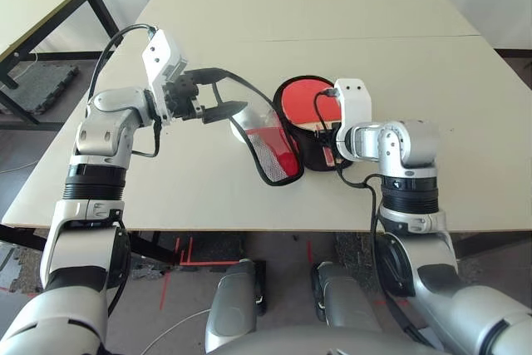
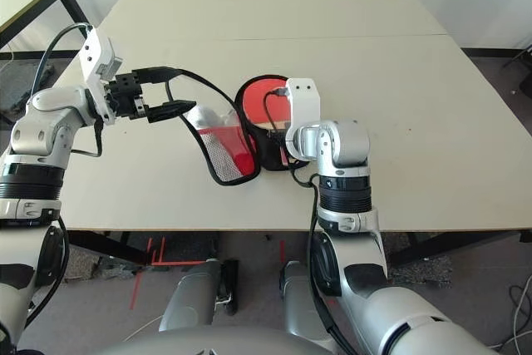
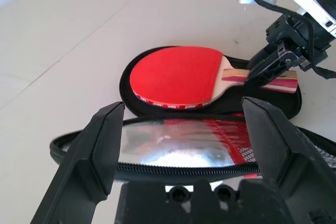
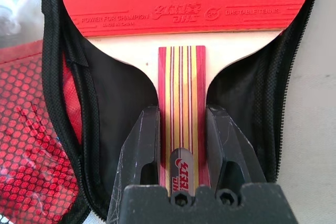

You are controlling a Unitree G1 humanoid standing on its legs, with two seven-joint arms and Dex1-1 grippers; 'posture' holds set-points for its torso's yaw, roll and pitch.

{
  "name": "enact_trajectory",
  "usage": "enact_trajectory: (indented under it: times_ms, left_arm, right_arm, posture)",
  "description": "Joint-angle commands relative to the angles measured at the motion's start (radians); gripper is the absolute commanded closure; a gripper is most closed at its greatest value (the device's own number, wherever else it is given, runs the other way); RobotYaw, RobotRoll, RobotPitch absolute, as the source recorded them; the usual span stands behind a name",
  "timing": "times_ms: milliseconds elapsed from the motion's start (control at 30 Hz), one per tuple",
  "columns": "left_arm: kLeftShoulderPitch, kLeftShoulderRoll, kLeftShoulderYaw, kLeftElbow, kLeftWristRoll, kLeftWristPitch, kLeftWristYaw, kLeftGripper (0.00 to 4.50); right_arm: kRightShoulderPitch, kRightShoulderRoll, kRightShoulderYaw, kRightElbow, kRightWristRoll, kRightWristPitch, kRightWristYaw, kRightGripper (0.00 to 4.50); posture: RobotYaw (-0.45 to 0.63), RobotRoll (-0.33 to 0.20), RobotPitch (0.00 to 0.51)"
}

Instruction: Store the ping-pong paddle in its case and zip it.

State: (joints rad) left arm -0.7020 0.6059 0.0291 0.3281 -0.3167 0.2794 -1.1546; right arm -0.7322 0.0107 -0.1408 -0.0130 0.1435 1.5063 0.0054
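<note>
R gripper (image 4: pixel 182 109) clamped on bat handle, L gripper (image 3: pixel 184 104) wide open at case flap

Ping-pong paddle w/ round red rubber face and short pale wooden handle striped red + yellow (image 4: pixel 184 14): lying face up on black lining of the open red-and-black zip case (image 1: pixel 312 155), handle btwn R gripper's fingers, blade just beyond the tips. R fingers closed in on both sides of the handle, gripping it.

Case's black-rimmed flap w/ clear window, red band + mesh (image 1: pixel 270 143) is folded open on robot's L side of the paddle, tilted up twd L gripper. L fingers spread far apart, flap's zip edge running across btwn them; can't tell if either finger touches it. No grip on flap.

Pale flat-topped table (image 1: pixel 399 197) under case, w/ a seam line across.
</note>
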Motion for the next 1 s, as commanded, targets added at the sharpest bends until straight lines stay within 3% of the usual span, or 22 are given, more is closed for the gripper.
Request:
enact_trajectory:
  times_ms: [33,100,400,433,500,667,933,1000]
  left_arm:
    - [0.006,0.0,-0.002,-0.013,-0.003,0.006,0.008,0.0]
    - [0.007,0.0,-0.003,-0.015,-0.003,0.007,0.009,0.0]
    - [-0.014,0.027,0.02,0.027,-0.014,0.006,-0.007,0.0]
    - [-0.019,0.034,0.024,0.039,-0.013,0.003,-0.01,0.0]
    - [-0.028,0.047,0.032,0.059,-0.01,0.001,-0.009,0.0]
    - [-0.029,0.092,0.032,0.097,-0.002,0.019,-0.028,0.0]
    - [0.02,0.203,-0.04,0.109,0.078,-0.007,-0.11,0.0]
    - [0.048,0.201,-0.066,0.075,0.08,0.006,-0.128,0.0]
  right_arm:
    - [0.004,0.003,0.006,0.004,-0.004,-0.025,-0.001,3.45]
    - [0.005,0.001,0.017,0.001,0.001,-0.017,0.007,3.45]
    - [-0.002,-0.092,0.042,-0.047,0.042,0.007,0.092,0.21]
    - [-0.002,-0.116,0.048,-0.066,0.053,0.003,0.113,0.02]
    - [0.013,-0.165,0.052,-0.114,0.086,-0.066,0.176,0.02]
    - [0.143,-0.418,0.094,-0.176,0.114,-0.458,0.443,0.02]
    - [0.228,-0.694,-0.009,-0.067,0.181,-0.721,0.718,0.02]
    - [0.273,-0.766,-0.054,-0.037,0.239,-0.724,0.829,0.02]
  posture:
    - [0.09,0.0,0.093]
    - [0.09,0.0,0.093]
    - [0.09,0.0,0.094]
    - [0.09,0.0,0.094]
    - [0.08,0.0,0.093]
    - [0.07,0.0,0.09]
    - [0.07,0.0,0.087]
    - [0.07,0.0,0.086]
